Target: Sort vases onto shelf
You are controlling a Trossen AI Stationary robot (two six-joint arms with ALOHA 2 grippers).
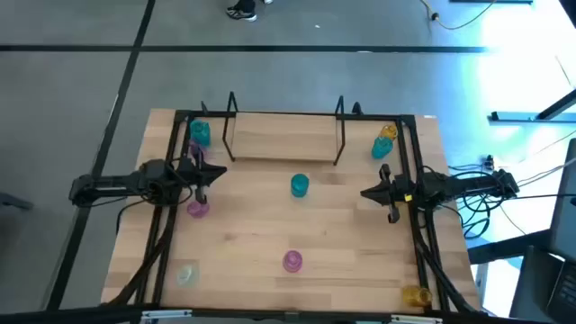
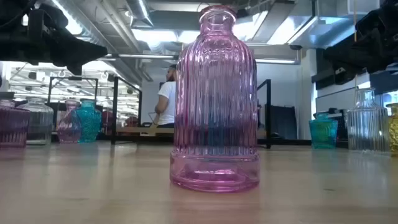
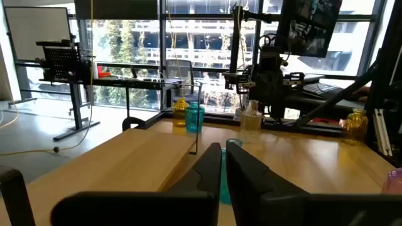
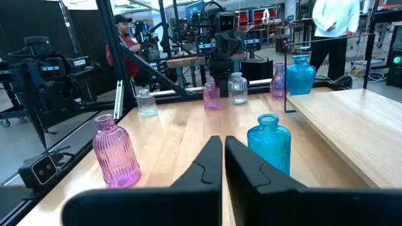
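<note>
The light-wood shelf (image 1: 283, 139) stands at the table's far middle on black wire end frames. Small glass vases stand upright around the table: a teal one (image 1: 299, 185) in the middle, a pink ribbed one (image 1: 292, 261) near the front edge, and a pink one (image 1: 197, 209) by the left arm. A teal one (image 1: 199, 133) stands far left, and teal (image 1: 381, 148) and yellow (image 1: 387, 132) stand far right. My left gripper (image 1: 211, 174) is shut, left of the middle teal vase (image 3: 223, 179). My right gripper (image 1: 369, 192) is shut, to that vase's (image 4: 269, 143) right.
A clear vase (image 1: 186, 274) stands at the near left corner and a yellow one (image 1: 415, 294) at the near right. The pink ribbed vase (image 2: 216, 99) fills the low view. People stand in the room beyond the table. The middle teal vase stands between the arms.
</note>
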